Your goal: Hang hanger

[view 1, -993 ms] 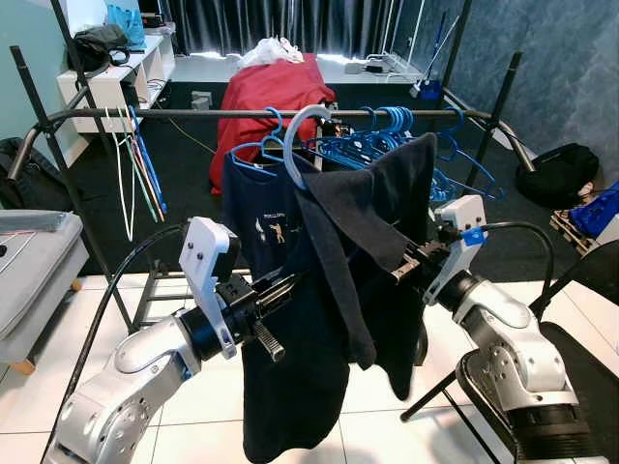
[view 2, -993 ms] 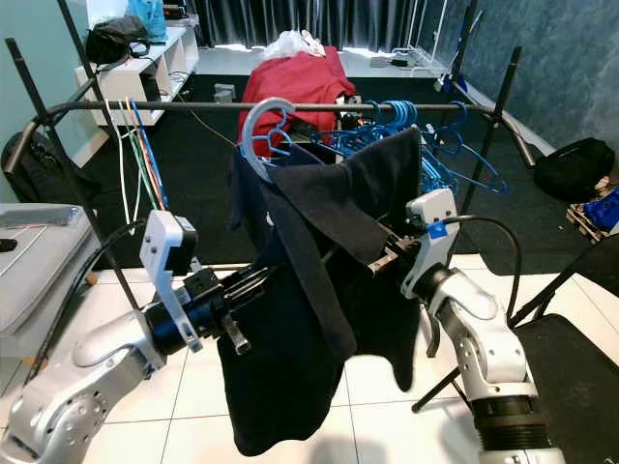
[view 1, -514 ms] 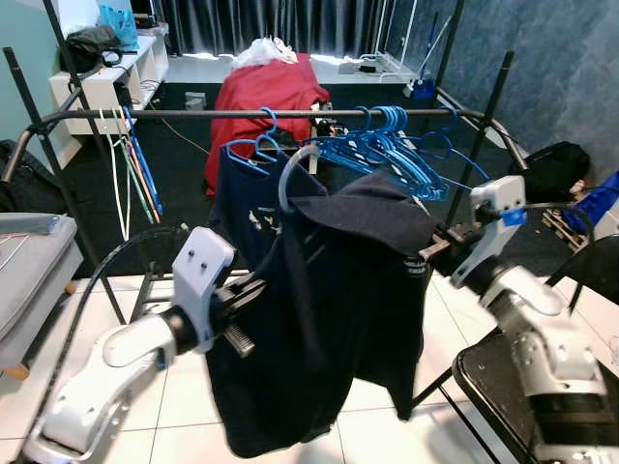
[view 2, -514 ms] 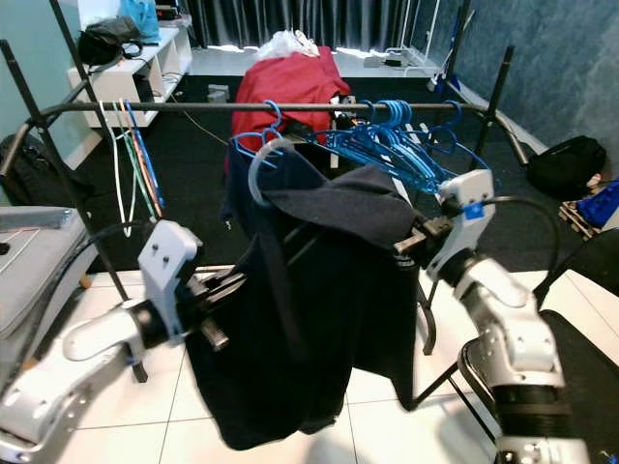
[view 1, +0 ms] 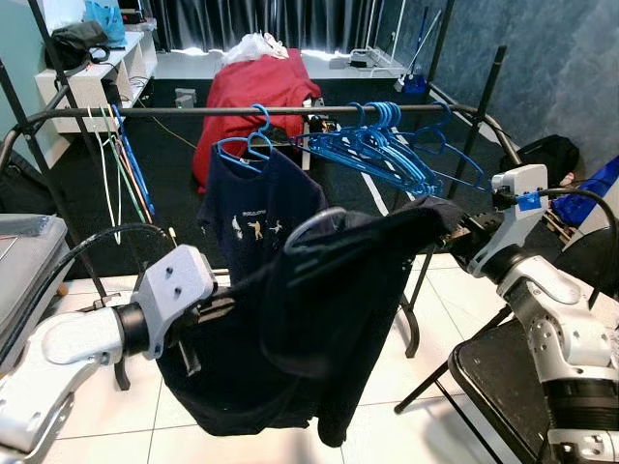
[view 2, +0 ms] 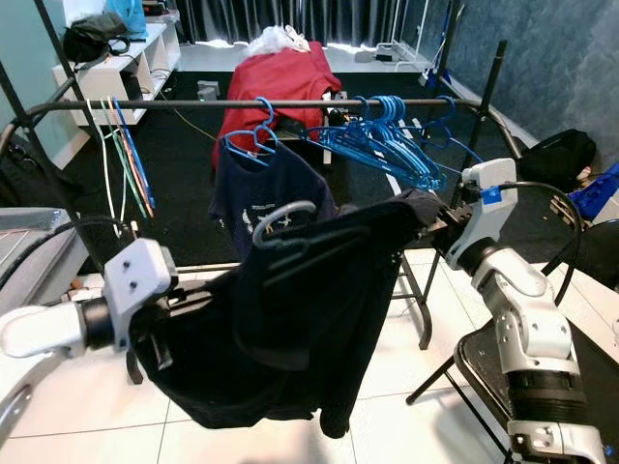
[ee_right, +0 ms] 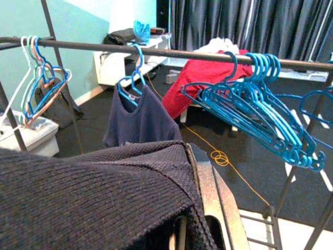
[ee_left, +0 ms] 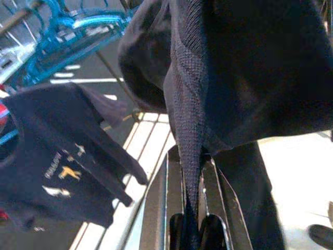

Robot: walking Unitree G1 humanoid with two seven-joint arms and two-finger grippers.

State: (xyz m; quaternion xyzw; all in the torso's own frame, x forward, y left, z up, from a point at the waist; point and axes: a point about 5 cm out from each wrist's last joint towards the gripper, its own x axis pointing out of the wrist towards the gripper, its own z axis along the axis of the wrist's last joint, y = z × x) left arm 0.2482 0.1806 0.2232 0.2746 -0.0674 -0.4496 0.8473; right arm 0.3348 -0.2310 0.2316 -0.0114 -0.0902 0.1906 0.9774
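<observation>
A dark knit garment (view 1: 319, 319) on a grey hanger sags between my two grippers, below and in front of the black rail (view 1: 184, 111). The hanger's grey hook (view 1: 311, 223) pokes out of the cloth, lying almost flat. My left gripper (view 1: 224, 300) is shut on the garment's left side, and in the left wrist view a fold of fabric (ee_left: 188, 135) runs between its fingers. On the right, my right gripper (view 1: 464, 230) is shut on the other shoulder, where the cloth (ee_right: 104, 182) drapes over its fingers.
A navy T-shirt (view 1: 259, 208) hangs on a blue hanger on the rail. Several bare blue hangers (view 1: 392, 150) bunch to its right. Thin hangers (view 1: 116, 159) hang at the left end. A black folding chair (view 1: 503, 382) stands at my right. A red cloth heap (view 1: 253, 85) lies behind the rack.
The garment and hanger have dropped and tipped from upright to nearly flat, so the hook now sits well below the rail. Both arms have spread wider. The camera has shifted.
</observation>
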